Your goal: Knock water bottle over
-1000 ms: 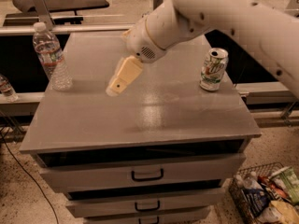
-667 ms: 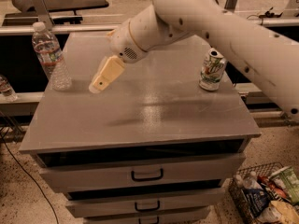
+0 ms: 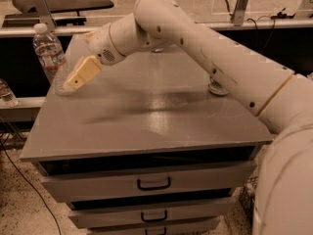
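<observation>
The water bottle (image 3: 50, 54) stands upright at the far left edge of the grey cabinet top (image 3: 146, 116). It is clear ribbed plastic with a white cap and a red, white and green label band. My gripper (image 3: 78, 77) hangs low over the top just right of the bottle, its cream fingers right beside the bottle's lower part. I cannot tell whether it touches the bottle. My white arm reaches in from the right across the top.
The base of a can (image 3: 217, 88) shows under my arm at the right of the top; the rest is hidden. Another bottle (image 3: 6, 93) sits on a low ledge left of the cabinet. Drawers (image 3: 154, 183) face front.
My gripper has swung left across the top, from near the middle to right beside the water bottle. My arm now covers most of the can. The bottle still stands.
</observation>
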